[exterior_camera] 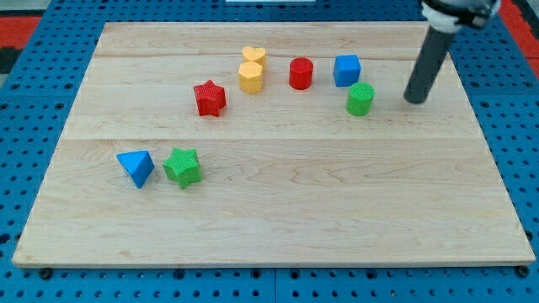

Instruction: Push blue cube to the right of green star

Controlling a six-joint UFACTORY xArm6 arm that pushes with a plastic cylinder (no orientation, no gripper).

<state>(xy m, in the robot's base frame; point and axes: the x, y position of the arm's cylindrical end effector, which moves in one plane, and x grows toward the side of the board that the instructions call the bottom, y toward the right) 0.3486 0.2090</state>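
The blue cube sits near the view's top, right of centre, on the wooden board. The green star lies far off at the lower left, with a blue triangular block just off its left side. My tip rests on the board to the right of the blue cube and a little below it, apart from it. A green cylinder stands between my tip and the cube's lower right corner.
A red cylinder stands left of the blue cube. A yellow heart and a yellow hexagonal block lie further left. A red star is left of those. Blue pegboard surrounds the board.
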